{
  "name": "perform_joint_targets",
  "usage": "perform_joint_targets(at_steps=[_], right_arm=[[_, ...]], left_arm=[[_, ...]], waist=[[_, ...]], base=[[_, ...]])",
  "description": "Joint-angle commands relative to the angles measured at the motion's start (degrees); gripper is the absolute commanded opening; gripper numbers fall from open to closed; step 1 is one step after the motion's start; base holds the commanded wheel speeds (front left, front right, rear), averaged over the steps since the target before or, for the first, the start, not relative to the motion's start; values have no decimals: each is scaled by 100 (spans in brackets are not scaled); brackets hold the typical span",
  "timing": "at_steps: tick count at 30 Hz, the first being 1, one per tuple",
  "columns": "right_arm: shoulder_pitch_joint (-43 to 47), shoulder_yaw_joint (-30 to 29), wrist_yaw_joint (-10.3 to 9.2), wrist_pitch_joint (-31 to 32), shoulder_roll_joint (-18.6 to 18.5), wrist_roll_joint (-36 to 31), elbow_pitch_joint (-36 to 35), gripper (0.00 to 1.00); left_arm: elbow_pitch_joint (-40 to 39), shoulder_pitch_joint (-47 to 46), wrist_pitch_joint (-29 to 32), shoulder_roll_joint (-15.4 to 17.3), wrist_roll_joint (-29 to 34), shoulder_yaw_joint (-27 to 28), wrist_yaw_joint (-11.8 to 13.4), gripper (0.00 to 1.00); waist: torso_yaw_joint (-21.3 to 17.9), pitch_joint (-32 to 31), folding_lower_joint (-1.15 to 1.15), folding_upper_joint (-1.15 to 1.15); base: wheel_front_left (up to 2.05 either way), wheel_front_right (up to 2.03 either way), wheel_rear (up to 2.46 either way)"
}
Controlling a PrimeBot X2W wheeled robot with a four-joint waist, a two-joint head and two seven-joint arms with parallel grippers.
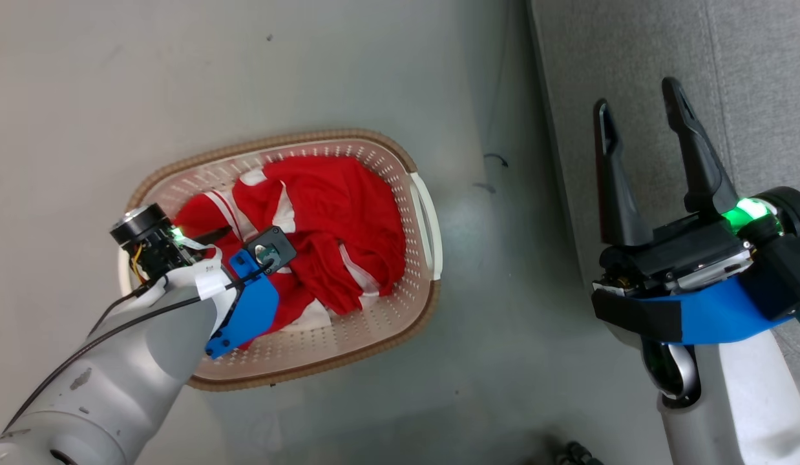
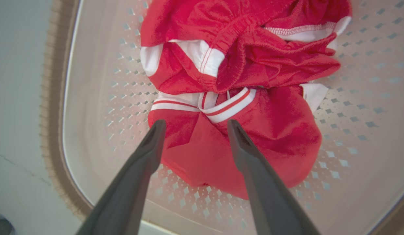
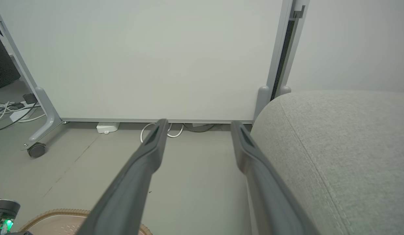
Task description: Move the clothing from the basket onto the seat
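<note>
Grey smooth floor (image 1: 296, 71) carries the work. You have the bright red soft fabric clothing with white stripes and cuffs (image 1: 335, 213) lying crumpled in the cream-white perforated plastic laundry basket with the brown woven-look rim (image 1: 348, 137). The left wrist view shows what appear to be two pieces, one heaped partly over the other, a striped collar band between them.

Progress, as judged: nothing delivered. No red fabric lies on the large grey woven-fabric upholstered seat cushion (image 1: 749, 58), so both lifts and both placements remain.

Your left gripper (image 2: 194, 125) is down inside the basket, its dark fingers spread wide and straddling the nearer garment just below the collar band. It grasps nothing; whether the tips touch the fabric cannot be told. Your right gripper (image 1: 636, 95) hangs over the front edge of the seat, fingers likewise parted and empty.

The basket stands near the seat, with a strip of bare floor between them. Beyond, the right wrist view shows a pale partition panel on a castored frame (image 3: 140, 58), loose white cables (image 3: 171, 132) and a small white box (image 3: 107, 127) at its foot.
</note>
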Motion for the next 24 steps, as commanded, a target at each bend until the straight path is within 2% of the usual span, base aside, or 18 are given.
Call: perform_joint_targets(at_steps=[1,11,22,23,24], right_arm=[[-120,-9,3,-2,-16,38,-62,100],[-186,-66,3,-2,-16,98,-278,100],[-246,-179,3,-1,-16,96,-479,100],[-238,-184,3,-1,-16,86,-491,100],[-232,-193,3,-1,-16,79,-501,100]], left_arm=[[30,-131,190,65,54,-31,0,100],[-6,-229,1219,232,545,-65,0,100],[311,-456,2082,-2,657,-66,0,100],[322,-466,2103,23,703,-66,0,74],[320,-477,2093,48,696,-66,0,27]], waist=[[-146,319,-1,0],[-275,834,-1,0],[-299,1222,-1,0],[-296,1232,-1,0],[-294,1241,-1,0]], base=[[0,0,0],[0,0,0],[0,0,0],[0,0,0],[0,0,0]])
